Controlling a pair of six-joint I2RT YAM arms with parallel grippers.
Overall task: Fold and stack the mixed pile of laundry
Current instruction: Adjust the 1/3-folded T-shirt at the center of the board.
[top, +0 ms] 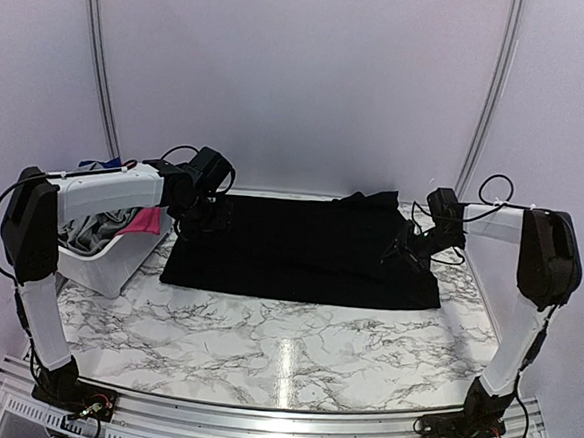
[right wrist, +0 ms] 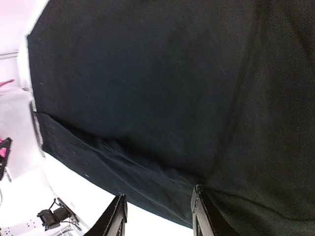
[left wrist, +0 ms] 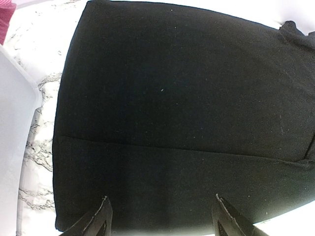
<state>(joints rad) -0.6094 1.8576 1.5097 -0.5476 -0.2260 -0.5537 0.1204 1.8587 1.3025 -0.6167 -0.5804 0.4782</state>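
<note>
- Here, the black garment (top: pixel 310 252) lay flat on the bench (top: pixel 263 342) for folding.
- Left tool (left wrist: pixel 162 199) hovered open, empty, above one end.
- Right tool (right wrist: pixel 158 192) stood part-open, holding nothing.

Black garment (right wrist: pixel 147 88) runs off top and right edges of the blurry right wrist view, and laundry pile (top: pixel 91 230) in basket (top: pixel 103 271) at overhead left is mostly hidden behind left arm (top: pixel 103 194).

You've got no legible text, label, brand mark or number in any of the three views. Nothing readable on the black garment (top: pixel 305 252) or on the white basket (top: pixel 100 268).
</note>
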